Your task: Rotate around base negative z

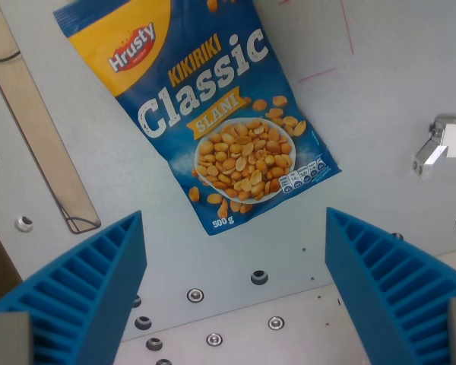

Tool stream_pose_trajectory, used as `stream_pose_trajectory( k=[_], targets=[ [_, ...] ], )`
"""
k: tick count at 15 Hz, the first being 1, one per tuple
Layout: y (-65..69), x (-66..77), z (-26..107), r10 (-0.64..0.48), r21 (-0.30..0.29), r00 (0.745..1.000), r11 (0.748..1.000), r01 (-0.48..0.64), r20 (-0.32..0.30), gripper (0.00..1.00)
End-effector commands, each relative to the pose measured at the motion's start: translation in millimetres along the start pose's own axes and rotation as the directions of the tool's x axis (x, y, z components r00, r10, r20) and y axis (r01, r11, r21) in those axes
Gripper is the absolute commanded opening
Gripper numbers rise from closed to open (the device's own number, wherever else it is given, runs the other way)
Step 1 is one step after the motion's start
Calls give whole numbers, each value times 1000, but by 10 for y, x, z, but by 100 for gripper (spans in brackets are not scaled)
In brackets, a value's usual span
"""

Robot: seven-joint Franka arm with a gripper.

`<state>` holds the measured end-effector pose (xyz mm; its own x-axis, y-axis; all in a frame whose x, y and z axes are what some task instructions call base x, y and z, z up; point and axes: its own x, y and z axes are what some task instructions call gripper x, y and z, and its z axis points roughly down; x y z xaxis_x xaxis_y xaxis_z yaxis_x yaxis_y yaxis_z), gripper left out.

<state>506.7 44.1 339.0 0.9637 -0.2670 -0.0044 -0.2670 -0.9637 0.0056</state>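
Gripper (pixel 235 274) hangs above the table (pixel 380 114), blue fingers (pixel 91 281) spread wide and holding nothing, peanut bag (pixel 213 114) lying flat and askew beyond them, likely just a reference for rotation

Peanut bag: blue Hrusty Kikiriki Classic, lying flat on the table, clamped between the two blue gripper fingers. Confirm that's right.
Not quite. The wrist view shows the peanut bag lying flat on the table, but not clamped: the gripper is open, its blue fingers spread wide and clear of the bag.

Bare table (pixel 380 114) right of peanut bag (pixel 213 114), small bracket (pixel 439 144) aside.
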Motion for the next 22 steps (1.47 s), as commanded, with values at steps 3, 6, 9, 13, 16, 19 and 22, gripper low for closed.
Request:
stream_pose_trajectory(
  k=[3, 6, 9, 13, 16, 19, 22],
  targets=[
    [1, -2, -19, 40, 1, 999, 999, -40, -3, 100],
    [1, -2, -19, 80, 2, 997, 997, -80, -3, 100],
    [1, -2, -19, 120, 2, 993, 993, -120, -3, 100],
    [1, -2, -19, 173, 2, 985, 985, -173, -2, 100],
    [1, -2, -19, 212, 3, 977, 977, -212, -2, 100],
    [1, -2, -19, 251, 3, 968, 968, -251, -2, 100],
    [1, -2, -19, 289, 3, 957, 957, -289, -1, 100]
  ],
)
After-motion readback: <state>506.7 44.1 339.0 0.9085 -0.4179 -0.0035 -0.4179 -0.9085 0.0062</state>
